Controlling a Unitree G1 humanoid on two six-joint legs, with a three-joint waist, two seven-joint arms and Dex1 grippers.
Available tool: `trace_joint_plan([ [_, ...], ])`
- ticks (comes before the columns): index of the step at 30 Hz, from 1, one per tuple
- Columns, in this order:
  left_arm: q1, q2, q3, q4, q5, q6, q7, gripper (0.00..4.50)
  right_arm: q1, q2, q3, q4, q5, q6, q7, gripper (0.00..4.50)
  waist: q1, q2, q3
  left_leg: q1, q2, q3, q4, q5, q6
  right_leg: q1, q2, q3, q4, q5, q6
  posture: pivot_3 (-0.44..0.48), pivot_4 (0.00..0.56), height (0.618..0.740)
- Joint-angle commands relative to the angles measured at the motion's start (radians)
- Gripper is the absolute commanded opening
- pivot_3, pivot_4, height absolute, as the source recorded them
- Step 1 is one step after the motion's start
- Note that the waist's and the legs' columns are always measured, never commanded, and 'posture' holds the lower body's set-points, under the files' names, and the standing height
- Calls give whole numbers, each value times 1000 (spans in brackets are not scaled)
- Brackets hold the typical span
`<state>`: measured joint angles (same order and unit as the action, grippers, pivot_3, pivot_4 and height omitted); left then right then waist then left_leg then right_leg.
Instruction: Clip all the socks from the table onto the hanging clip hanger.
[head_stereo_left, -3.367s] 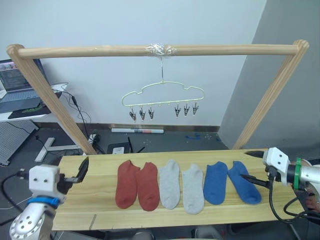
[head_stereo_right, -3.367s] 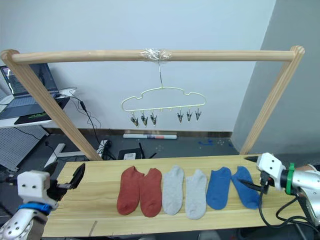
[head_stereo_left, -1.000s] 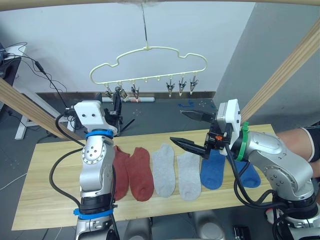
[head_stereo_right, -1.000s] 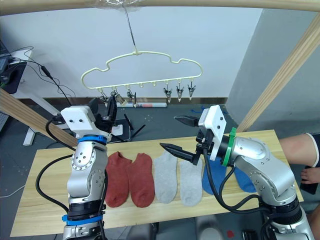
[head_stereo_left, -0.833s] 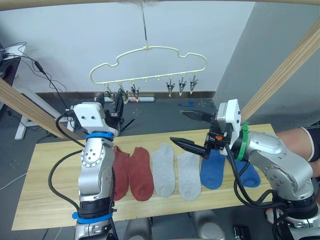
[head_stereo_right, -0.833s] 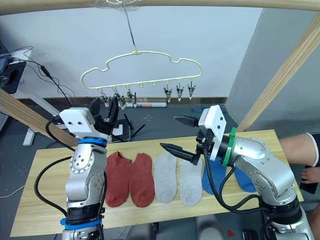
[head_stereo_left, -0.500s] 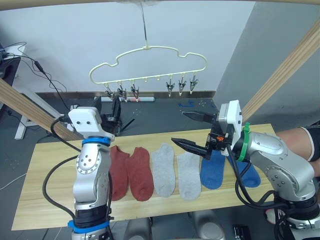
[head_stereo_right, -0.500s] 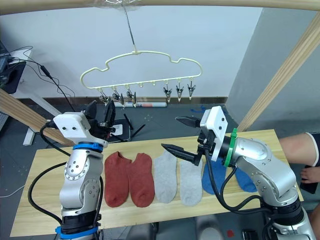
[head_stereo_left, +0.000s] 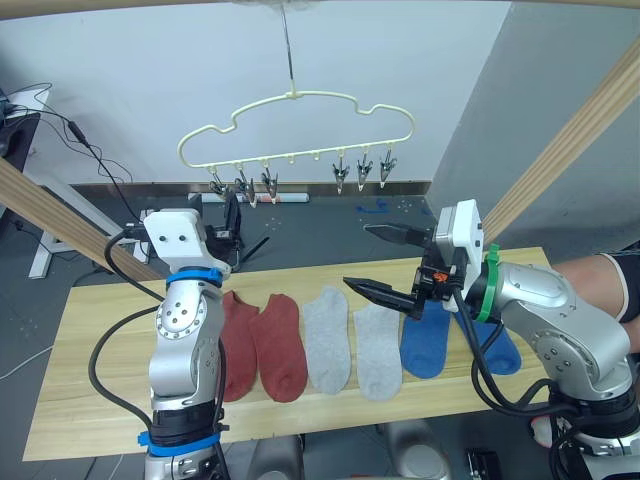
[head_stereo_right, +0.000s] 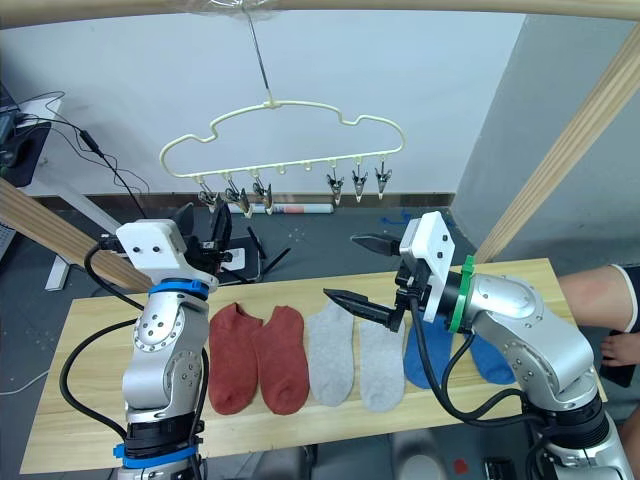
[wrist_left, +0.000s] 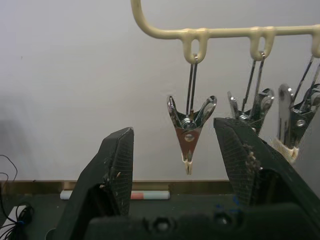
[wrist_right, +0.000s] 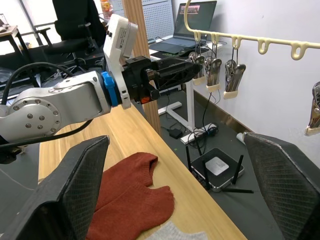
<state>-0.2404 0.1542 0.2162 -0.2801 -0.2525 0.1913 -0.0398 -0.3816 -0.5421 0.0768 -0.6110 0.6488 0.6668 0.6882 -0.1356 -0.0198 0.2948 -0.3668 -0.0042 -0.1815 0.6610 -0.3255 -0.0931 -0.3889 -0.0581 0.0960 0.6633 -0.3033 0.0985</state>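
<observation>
1. Six socks lie flat in a row on the pale plank table (head_stereo_left: 90, 330), toes toward the robot: two rust-red socks (head_stereo_left: 262, 342) on the left, two light grey socks (head_stereo_left: 352, 342) in the middle, two blue socks (head_stereo_left: 430, 340) on the right, the outer blue one largely hidden behind the right arm.

2. The right gripper (head_stereo_left: 385, 262) hovers above the grey and blue socks, fingers spread wide, one pointed fingertip over the inner grey pair and the other raised farther back; it holds nothing.

3. The left gripper (head_stereo_left: 232, 214) is lifted above the table's far left portion, beyond the red socks, and points up toward the hanger's leftmost clips. In the left wrist view its two black fingers (wrist_left: 112, 165) stand apart, with one metal clip (wrist_left: 189, 131) hanging between them and touching neither.

4. The cream clip hanger (head_stereo_left: 295, 125) hangs by its metal hook from the wooden frame (head_stereo_left: 585, 120) overhead, above and beyond the table's far edge. Its six clips, three to the left and three to the right, all hang empty.

5. A person's bare leg (head_stereo_left: 600, 275) shows at the right edge, beside the table's end.

6. Beyond the table, cables and a small router (wrist_right: 218, 166) lie on the dark floor before a pale wall.
</observation>
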Motion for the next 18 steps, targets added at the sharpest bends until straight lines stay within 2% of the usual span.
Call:
trace_joint_plan([
  [1, -21, 11, 19, -26, -16, -24, -14, 2790, -7, -6, -23, -26, 22, -2, 1, 4500, 0, 0, 0, 0, 0, 0, 0, 0, 0, 0, 0, 0, 0, 0, 0, -199, 311, 740],
  [18, -60, 15, 10, -1, -17, -28, -45, 2790, -12, 1, -25, -31, 42, 11, 0, 4500, 0, 0, 5, 0, 0, 0, 0, 0, 0, 0, 0, 0, 0, 0, 0, -194, 316, 740],
])
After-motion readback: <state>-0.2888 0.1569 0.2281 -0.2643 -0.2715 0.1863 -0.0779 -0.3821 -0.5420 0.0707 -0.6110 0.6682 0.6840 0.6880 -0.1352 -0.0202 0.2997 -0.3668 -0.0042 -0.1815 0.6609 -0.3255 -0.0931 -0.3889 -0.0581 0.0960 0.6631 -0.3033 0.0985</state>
